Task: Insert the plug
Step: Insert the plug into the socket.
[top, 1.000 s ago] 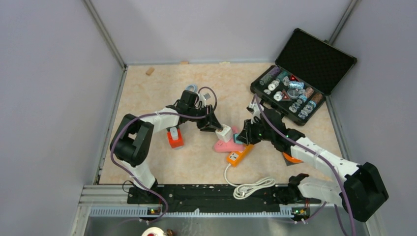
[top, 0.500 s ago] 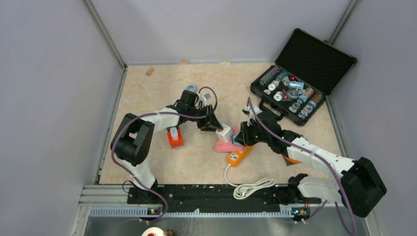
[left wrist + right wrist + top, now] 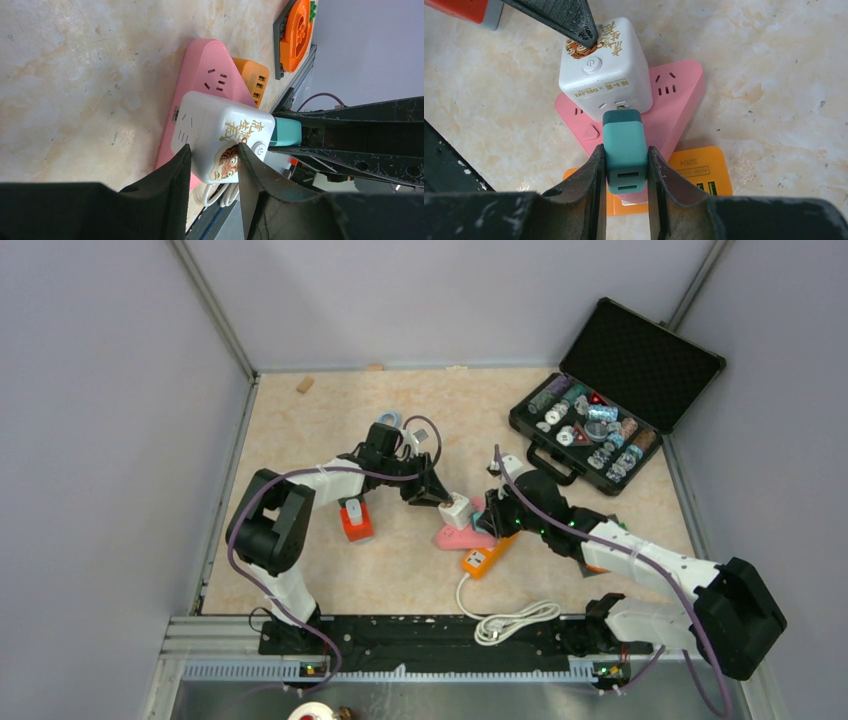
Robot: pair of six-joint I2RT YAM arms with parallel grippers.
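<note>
A teal plug sits between the fingers of my right gripper, which is shut on it. The plug's front end is up against the socket face of a white socket cube with a tiger sticker. The cube rests on a pink triangular power strip. My left gripper's fingertips are against the cube's tiger-sticker face. From above, the left gripper and right gripper meet at the cube. The plug's prongs are hidden.
An orange power strip lies under the pink one, its white cable coiled near the front edge. An orange-and-grey block sits left. An open black case of small parts stands back right. A blue ring lies behind the left arm.
My right gripper has turned a little with the plug at the cube's face. The left jaws have closed further against the cube.
</note>
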